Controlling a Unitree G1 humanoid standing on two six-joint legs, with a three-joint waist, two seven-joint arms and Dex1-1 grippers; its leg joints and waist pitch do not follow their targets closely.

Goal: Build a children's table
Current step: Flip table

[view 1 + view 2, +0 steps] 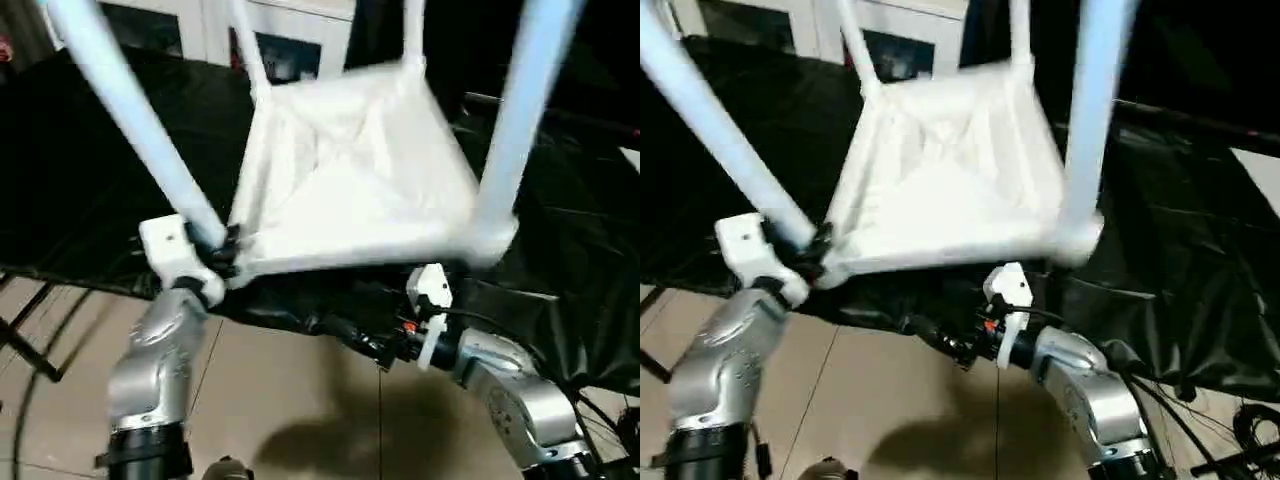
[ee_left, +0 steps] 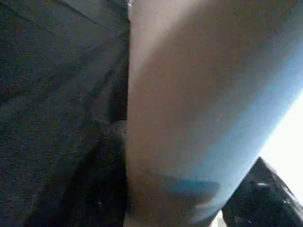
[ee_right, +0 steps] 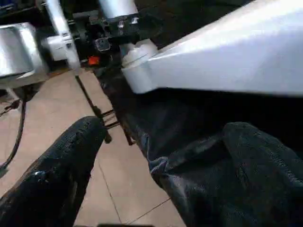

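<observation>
The left tool (image 1: 222, 245) is pinched on the near-left leg (image 1: 130, 110) of the children's table (image 1: 350, 170), right where that leg meets the corner socket; in the left wrist view the leg (image 2: 199, 109) runs between the two black fingers (image 2: 111, 156), one on each side and both touching it. The right tool (image 3: 156, 161) is spread wide, nothing between its fingers (image 3: 57, 165), and it sits low under the near edge of the white top, close to the edge of the black-covered desk (image 1: 90, 190). The children's table lies upside down on that desk, its underside facing up and its four white legs rising out of the corner sockets, with the near-right leg (image 1: 520, 110) standing tilted above the right silver forearm (image 1: 510, 395). Its near edge reaches the desk's front edge, beyond which the tiled floor (image 1: 300, 400) shows. In the right wrist view one rounded corner socket (image 3: 137, 71) juts over the crumpled black cover, with the left arm's silver forearm (image 3: 19, 49) beyond it. White cabinets (image 1: 190, 25) stand behind the desk.
</observation>
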